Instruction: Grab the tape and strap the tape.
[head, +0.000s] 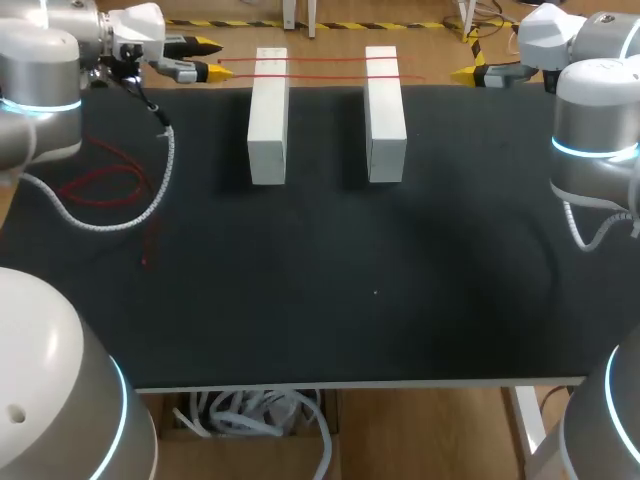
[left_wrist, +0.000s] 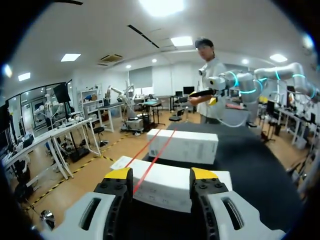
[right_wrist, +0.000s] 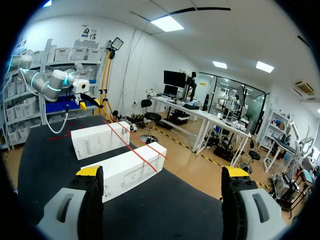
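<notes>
The thin red tape (left_wrist: 150, 167) spans the far ends of 2 white rectangular blocks (head: 268, 120) on the black desk (head: 350, 280); left pincer (left_wrist: 161, 175) and right pincer (right_wrist: 162, 172) both stand apart, the left apparently straddling the tape untouched, so centre, then close squarely.

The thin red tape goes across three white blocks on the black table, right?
No, there are only two blocks, not three. The head view shows the thin red tape going across the left white rectangular block and the right white rectangular block on the black table.
</notes>
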